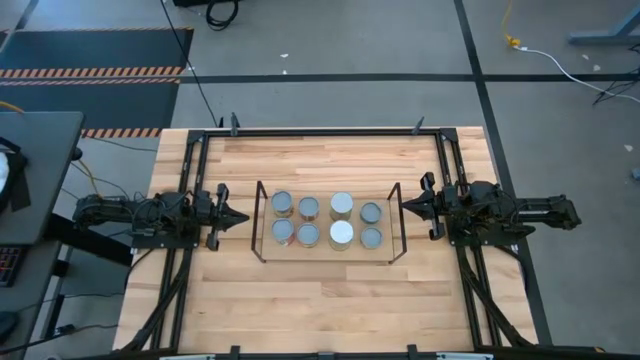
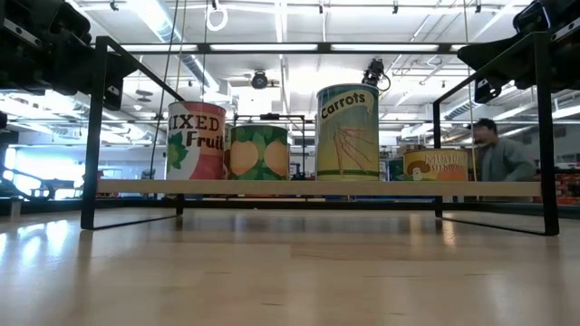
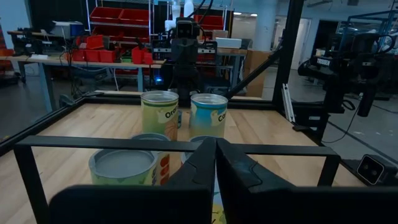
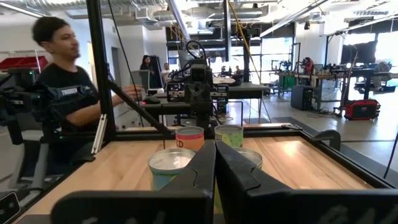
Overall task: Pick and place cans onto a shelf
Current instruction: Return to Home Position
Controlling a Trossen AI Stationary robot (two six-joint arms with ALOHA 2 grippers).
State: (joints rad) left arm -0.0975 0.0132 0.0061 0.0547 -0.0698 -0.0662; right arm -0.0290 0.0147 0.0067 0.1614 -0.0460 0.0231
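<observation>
Eight cans point(image 1: 308, 234) are standing on the shelf point(image 1: 261, 222), in two rows of four running along its length. The shelf is sitting about in the middle of the wooden surface point(image 1: 330, 300). The left claw point(image 1: 241, 217) is hovering just beside the left end frame of the shelf, apart from it, with its tip pointing at the shelf. Its two fingers point(image 3: 199, 168) are pressed together and are pinching nothing. The right claw point(image 1: 404, 205) is hovering at the right end frame of the shelf, also pointing inward. I cannot tell if it is touching the frame. Its fingers point(image 4: 200, 168) are pressed together too, with nothing between them. In the low view a tall can marked Carrots point(image 2: 347, 131) is rising above the other cans on the shelf. Beyond the shelf, off the surface, a person point(image 4: 62, 74) in a dark shirt is showing.
</observation>
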